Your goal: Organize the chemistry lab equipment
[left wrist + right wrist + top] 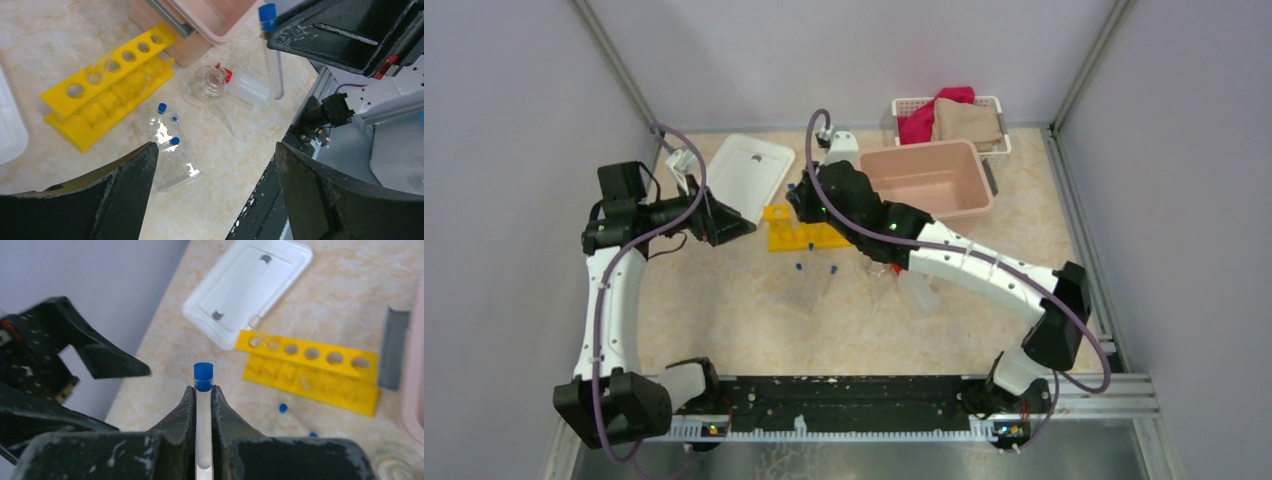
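Right gripper [203, 392] pinches a clear tube with a blue cap [203, 420] near the yellow tube rack [310, 372]. Left gripper [215, 150] is wide open, holding nothing.

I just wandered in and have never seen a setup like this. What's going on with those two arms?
The right gripper is pinching a blue-capped tube and holding it in the air by the yellow rack. The left gripper hangs open and empty nearby. Lying on the table, not yet tidied, are a clear rack, a few more capped tubes, a round flask and a squeeze bottle.
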